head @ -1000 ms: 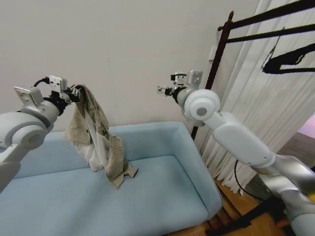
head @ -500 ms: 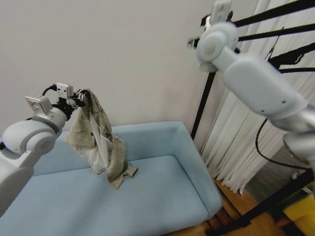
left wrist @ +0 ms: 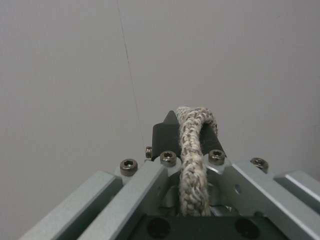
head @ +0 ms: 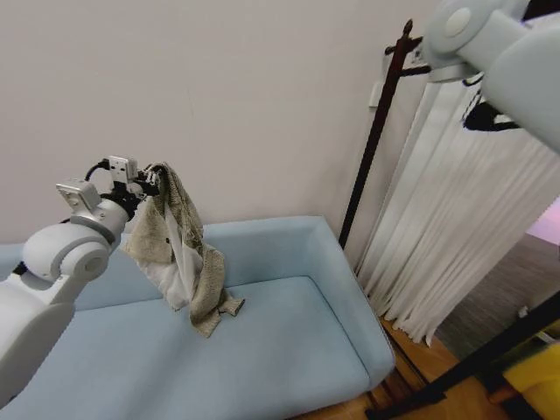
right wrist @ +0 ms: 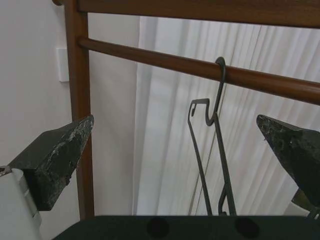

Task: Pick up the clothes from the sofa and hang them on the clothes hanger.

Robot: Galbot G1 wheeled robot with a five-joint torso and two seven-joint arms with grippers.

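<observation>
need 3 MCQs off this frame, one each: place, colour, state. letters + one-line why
1. Where is the wire hanger?
A) lying on the floor
B) leaning against the wall
C) hooked on the rack's wooden rail

2. What colour is the sofa?
A) red
B) light blue
C) black

3. The left tool is:
A) shut on the garment
B) open and empty
C) open, hovering beside it

Answers:
1 C: the right wrist view shows its hook looped over the rail, seen between the fingers of the open right tool.
2 B: seat, back and arm are all pale blue in the head view.
3 A: the knit fabric runs out from between the closed fingers in the left wrist view and hangs from them down toward the seat in the head view.
</observation>
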